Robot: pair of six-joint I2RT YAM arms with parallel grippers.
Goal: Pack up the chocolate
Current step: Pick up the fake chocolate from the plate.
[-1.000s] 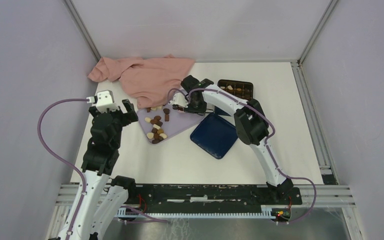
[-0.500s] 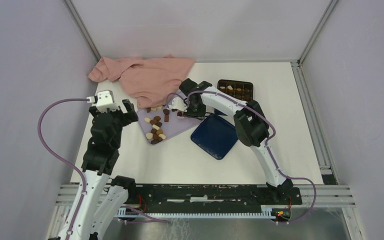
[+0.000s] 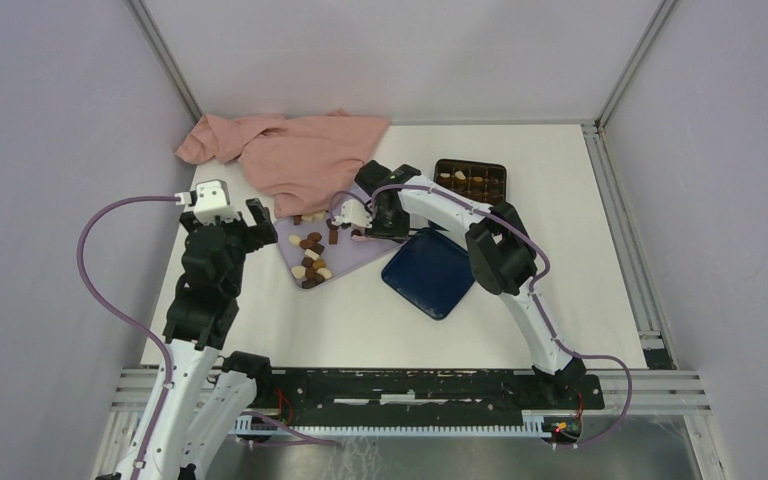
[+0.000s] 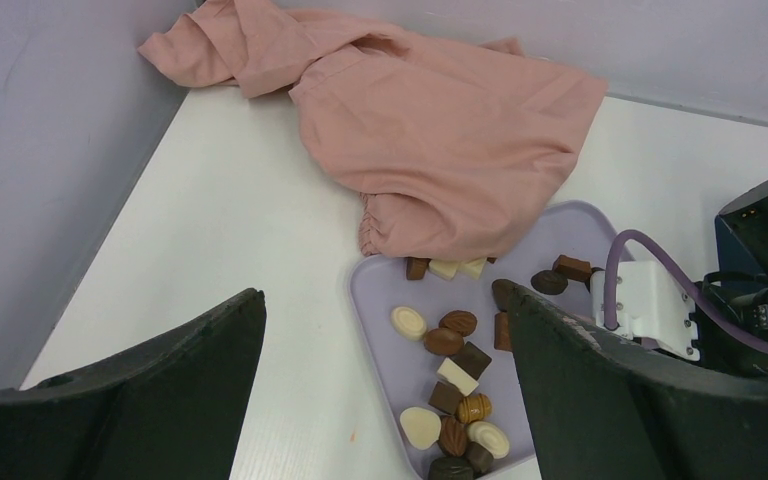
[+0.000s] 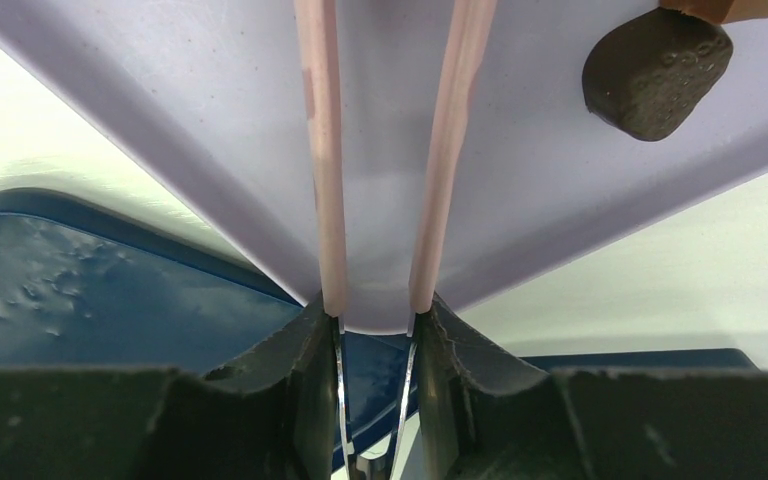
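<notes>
Pink cloth laps over far edge of lilac tray. Blue lid abuts tray's R corner, grid box behind it. Chocolate loose on tray; few pcs in box. R gripper low over tray, thin fingers at narrow gap, nothing seen btwn, tips out of frame; one dark pc just beside. L gripper wide, empty, off tray's L edge. White table shows L of tray.

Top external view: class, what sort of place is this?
Probably a robotics lab test cell: a white table enclosed by plain panels on aluminium framing, two robot arms bolted at its near edge, chocolates on a lilac tray.
</notes>
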